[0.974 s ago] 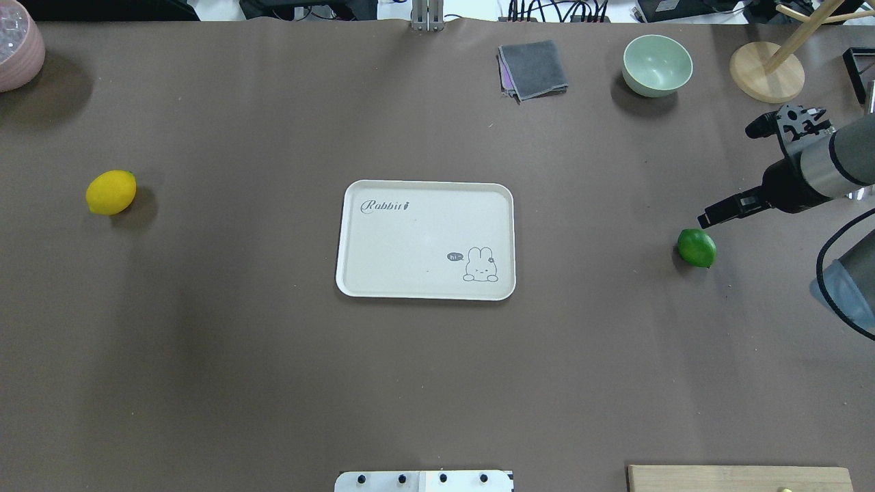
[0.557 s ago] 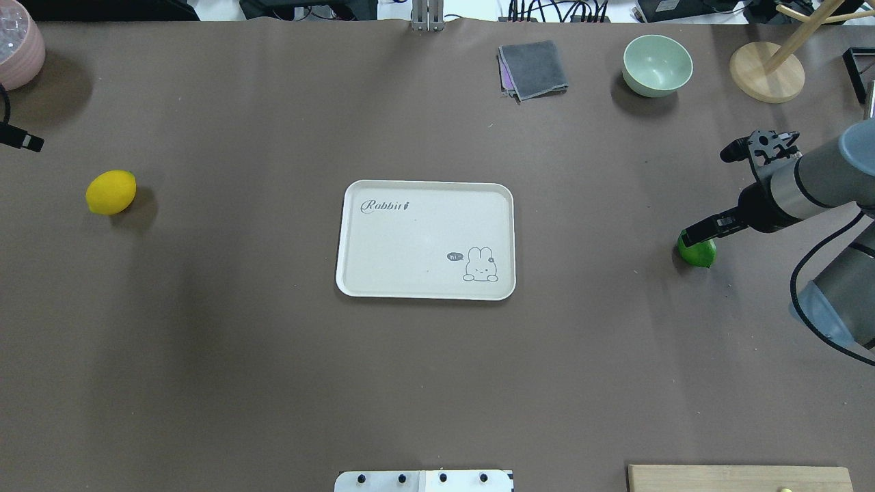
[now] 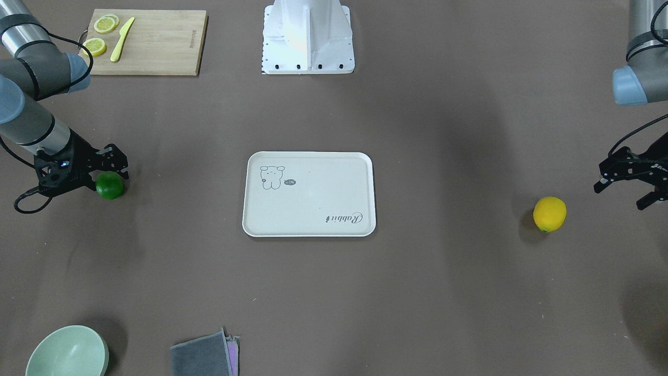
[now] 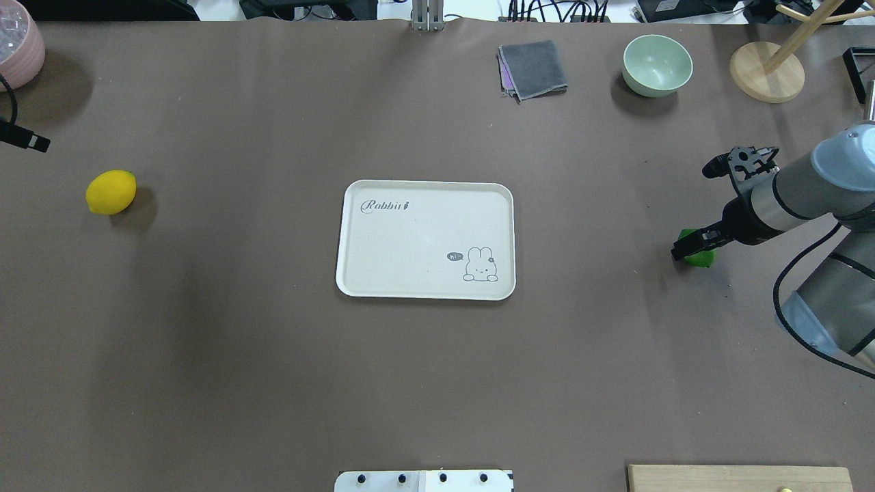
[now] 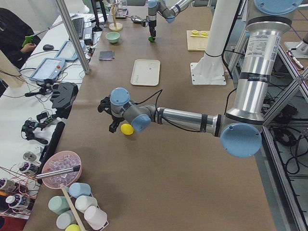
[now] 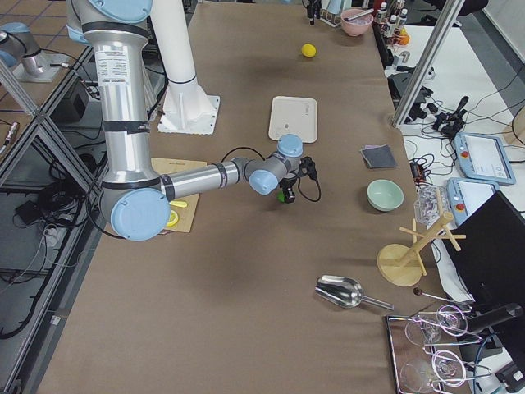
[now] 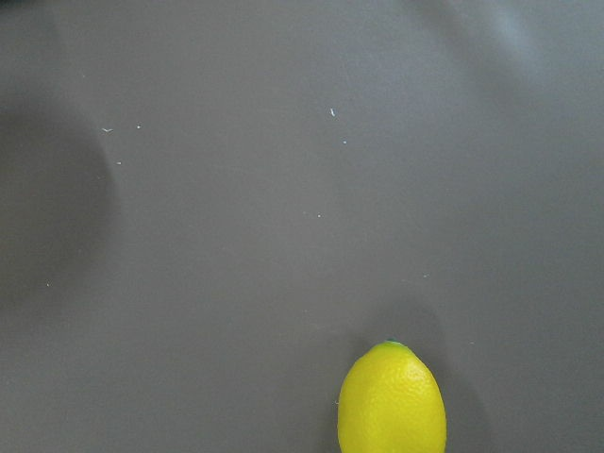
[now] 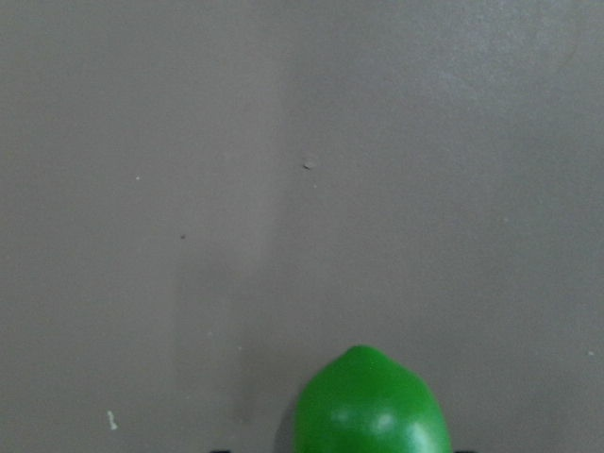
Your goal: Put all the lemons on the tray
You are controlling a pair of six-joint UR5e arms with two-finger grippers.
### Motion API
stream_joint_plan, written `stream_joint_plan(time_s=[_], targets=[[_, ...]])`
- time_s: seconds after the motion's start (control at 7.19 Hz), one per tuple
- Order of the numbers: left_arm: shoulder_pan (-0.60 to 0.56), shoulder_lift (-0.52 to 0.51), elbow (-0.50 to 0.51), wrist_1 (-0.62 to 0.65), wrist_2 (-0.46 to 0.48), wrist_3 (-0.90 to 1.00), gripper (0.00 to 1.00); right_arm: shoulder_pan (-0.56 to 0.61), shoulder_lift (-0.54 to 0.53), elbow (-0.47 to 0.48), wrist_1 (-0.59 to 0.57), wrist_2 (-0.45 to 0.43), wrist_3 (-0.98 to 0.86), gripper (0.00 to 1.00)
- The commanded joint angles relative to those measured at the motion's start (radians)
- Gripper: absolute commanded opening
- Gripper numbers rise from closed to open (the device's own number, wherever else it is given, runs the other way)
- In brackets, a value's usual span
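Observation:
The cream-white tray (image 4: 425, 239) (image 3: 309, 194) lies mid-table with nothing on it. The green lemon (image 3: 110, 185) (image 8: 371, 406) rests on the table on the robot's right. My right gripper (image 3: 116, 168) (image 4: 692, 246) is open around it and partly covers it in the overhead view. The yellow lemon (image 4: 111, 192) (image 3: 549, 213) (image 7: 392, 401) rests on the table on the robot's left. My left gripper (image 3: 621, 194) is open and empty, a short way outward of that lemon and apart from it.
A wooden cutting board (image 3: 151, 42) with lemon slices and a yellow knife lies near the robot base (image 3: 308, 36). A green bowl (image 4: 657, 65), grey cloth (image 4: 533, 68), wooden stand (image 4: 765, 72) and pink bowl (image 4: 17, 48) line the far edge.
My right gripper has moved in and down over the green lemon, which it now partly covers. My left gripper has come into view at the left edge. Neither lemon has moved.

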Motion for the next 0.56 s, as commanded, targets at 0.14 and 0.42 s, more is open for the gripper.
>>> stream_joint_plan(time_s=[0.14, 0.42], targets=[[0.049, -0.014, 0.024, -0.037, 0.005, 0.022, 0.97, 0.029, 0.041, 0.012, -0.007, 0.019, 0.055, 0.0], [0.087, -0.017, 0.085, -0.143, 0.011, 0.054, 0.97, 0.06, 0.076, 0.053, -0.01, 0.095, 0.161, 0.0]])
